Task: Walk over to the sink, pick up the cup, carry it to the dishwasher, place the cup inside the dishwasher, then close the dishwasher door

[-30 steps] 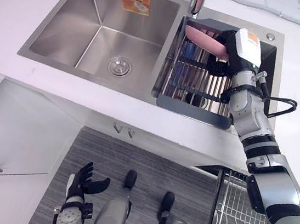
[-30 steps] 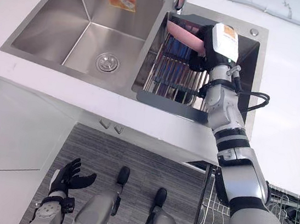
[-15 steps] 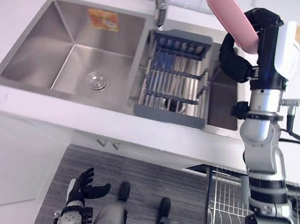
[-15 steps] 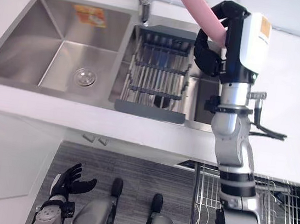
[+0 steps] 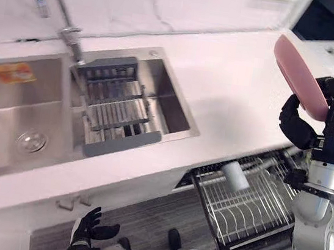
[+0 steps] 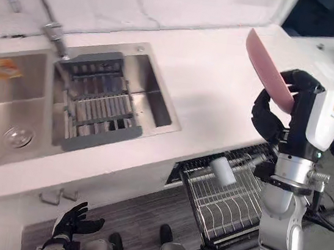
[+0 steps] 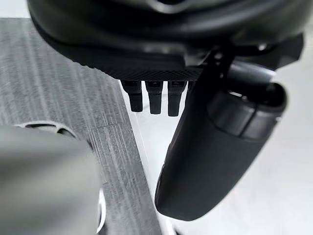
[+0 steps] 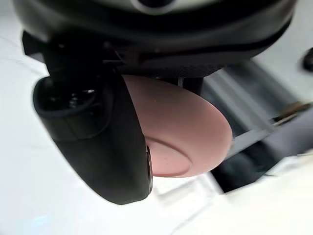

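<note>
Carried off the sink (image 5: 179, 105), right hand (image 5: 299, 125) clasps a smooth, round pink dish (image 5: 297, 71).

The right hand (image 6: 278, 112) lifted the pink dish (image 6: 266, 67) out of the rack (image 6: 95, 106) in the sink (image 6: 9, 110) and carried it off to the right. It ended up high beside the counter (image 6: 209, 87), near the dishwasher basket (image 6: 231, 198). The robot's view turned that way too.
</note>
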